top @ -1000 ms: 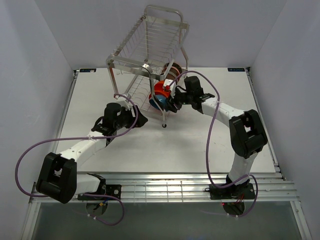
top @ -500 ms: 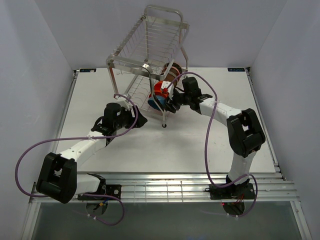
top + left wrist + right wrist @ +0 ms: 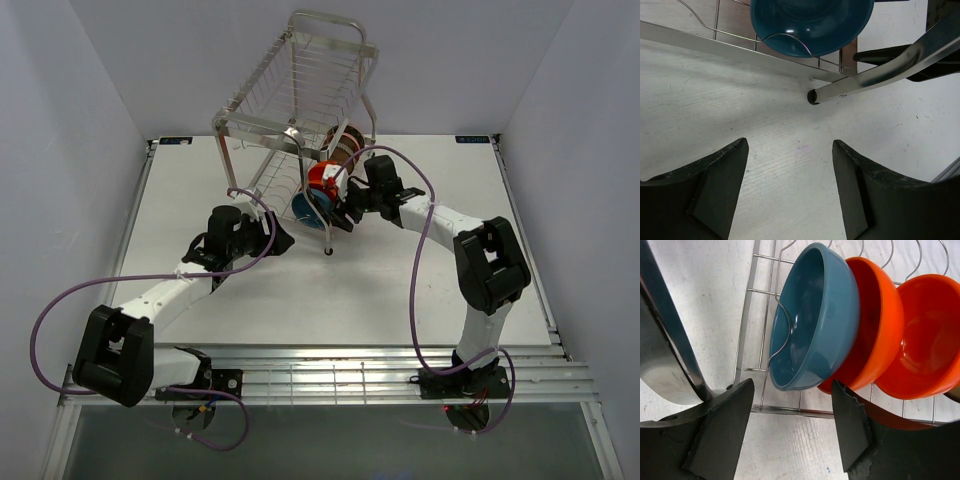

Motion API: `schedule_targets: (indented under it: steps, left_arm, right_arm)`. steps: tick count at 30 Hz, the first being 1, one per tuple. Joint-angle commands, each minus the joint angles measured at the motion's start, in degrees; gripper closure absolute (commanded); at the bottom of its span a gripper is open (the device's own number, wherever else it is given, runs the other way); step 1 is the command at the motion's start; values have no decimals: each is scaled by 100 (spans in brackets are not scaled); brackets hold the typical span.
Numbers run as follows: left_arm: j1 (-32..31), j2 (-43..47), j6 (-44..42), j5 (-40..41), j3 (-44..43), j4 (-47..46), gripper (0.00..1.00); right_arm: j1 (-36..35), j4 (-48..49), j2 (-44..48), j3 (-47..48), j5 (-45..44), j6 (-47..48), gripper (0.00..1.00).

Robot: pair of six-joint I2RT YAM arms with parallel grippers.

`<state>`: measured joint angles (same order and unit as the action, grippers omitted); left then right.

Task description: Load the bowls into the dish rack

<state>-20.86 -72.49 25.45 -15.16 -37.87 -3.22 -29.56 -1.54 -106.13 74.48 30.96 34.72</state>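
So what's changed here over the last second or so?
The right gripper edged slightly toward the dish rack and opened, letting go of the blue bowl, which now stands on edge in the lower tier. The left gripper stayed open and still; the rack did not move.

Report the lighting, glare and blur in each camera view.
Top external view: even, soft light, only faint shadows, the silver wire dish rack in focus. Left wrist view: small glare spots on the glossy blue round bowl, bright sheen on the rack's tube. Right wrist view: that bowl and the orange round bowl next to it crisp, the rack's near leg blurred.
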Motion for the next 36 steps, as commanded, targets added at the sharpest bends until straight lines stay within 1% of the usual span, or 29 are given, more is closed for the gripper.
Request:
schedule_targets:
  steps: [1,6,15,23,24,25,27,28,29,30,31,32,33,34,35,36]
  left_arm:
    - [30,139,-49,-75,-37,32,21]
    - [30,174,-23,-66,-19,24,21]
    - [30,191,-14,-66,-36,50,21]
    - [30,279,-40,-75,-45,190,21]
    - [30,305,-84,-110,-54,225,20]
    - [30,366,-137,-180,-72,295,17]
    - [30,472,-338,-259,-80,550,11]
    - [30,594,-435,-329,-98,760,2]
    - [30,630,-558,-452,-133,927,2]
    - [38,665,-785,-470,-299,1103,2]
    - [47,666,-918,-479,-413,1305,2]
    - [47,596,-1067,-488,-562,1759,2]
    - [82,509,-1356,-514,-912,2007,2]
    - [91,403,-1515,-523,-1089,2541,2]
    - [109,132,-1665,-523,-1283,2816,2]
    - [144,-1,-1997,-602,-1450,3053,2]
  right_arm:
    - [-6,-48,109,199,-29,-9,30]
    - [-6,-109,303,76,-55,-62,26]
    - [65,-153,760,-232,42,-158,26]
    - [407,-417,1050,-407,103,-308,26]
    - [512,-452,1163,-425,112,-386,26]
    - [565,-548,1234,-443,121,-422,25]
    - [784,-654,1523,-548,121,-562,23]
    - [872,-759,1638,-609,121,-632,21]
    - [969,-838,1761,-662,121,-694,18]
    - [1161,-909,2014,-784,121,-764,9]
    - [1259,-996,2147,-847,112,-826,6]
    - [1373,-1136,2288,-908,86,-844,4]
    - [1592,-1190,2559,-1030,51,-861,2]
    - [1698,-1252,2675,-1067,33,-923,9]
    - [1812,-1339,2781,-1093,-19,-958,10]
    - [2031,-1531,2929,-1102,-46,-1011,10]
